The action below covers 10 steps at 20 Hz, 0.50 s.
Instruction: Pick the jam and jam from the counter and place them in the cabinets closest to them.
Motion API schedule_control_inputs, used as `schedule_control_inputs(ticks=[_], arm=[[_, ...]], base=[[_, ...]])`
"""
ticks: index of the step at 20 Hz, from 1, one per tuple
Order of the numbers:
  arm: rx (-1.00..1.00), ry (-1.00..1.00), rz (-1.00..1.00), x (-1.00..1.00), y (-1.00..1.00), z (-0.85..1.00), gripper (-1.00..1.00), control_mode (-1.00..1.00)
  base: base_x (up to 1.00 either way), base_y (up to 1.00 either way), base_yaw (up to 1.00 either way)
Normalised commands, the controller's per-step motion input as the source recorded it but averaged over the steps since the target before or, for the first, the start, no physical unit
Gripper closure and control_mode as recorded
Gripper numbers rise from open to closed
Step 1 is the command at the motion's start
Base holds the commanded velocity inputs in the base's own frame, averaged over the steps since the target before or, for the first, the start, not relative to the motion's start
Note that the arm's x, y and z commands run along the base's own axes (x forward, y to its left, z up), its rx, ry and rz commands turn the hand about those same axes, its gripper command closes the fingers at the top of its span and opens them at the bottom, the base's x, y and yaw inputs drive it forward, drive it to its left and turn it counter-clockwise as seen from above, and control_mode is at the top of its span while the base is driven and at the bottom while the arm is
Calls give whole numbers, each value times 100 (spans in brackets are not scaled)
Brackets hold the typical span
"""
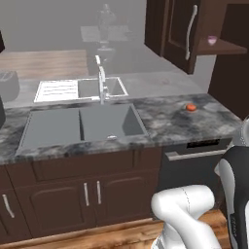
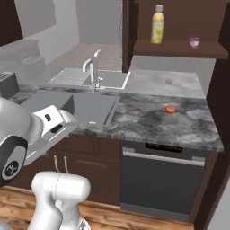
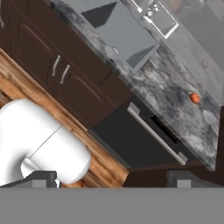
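A small pinkish-purple jam (image 1: 212, 40) (image 2: 194, 42) stands on the brown shelf of the open upper cabinet (image 1: 224, 47) (image 2: 179, 47) at the right, above the counter. The cabinet's dark door (image 1: 181, 29) hangs open with a long silver handle. My gripper (image 3: 113, 180) is open with nothing between its fingertips (image 3: 43, 178). It hovers high in front of the counter, well away from the jam, and looks down at the counter front and the floor.
A flattish orange-red fruit (image 1: 191, 107) (image 2: 170, 109) (image 3: 194, 98) lies on the marbled counter (image 1: 165, 121) right of the sink (image 1: 82, 124) and faucet (image 1: 101, 80). A yellow bottle (image 2: 157, 24) shares the shelf. A dishwasher (image 2: 166, 175) sits below the counter.
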Motion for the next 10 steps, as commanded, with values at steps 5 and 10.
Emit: schedule_control_inputs(ticks=[5,10], arm=[[0,0,0,0,0,0,-100,100],[0,0,0,0,0,0,-100,100]], base=[[-18,60,0],[-22,60,0]])
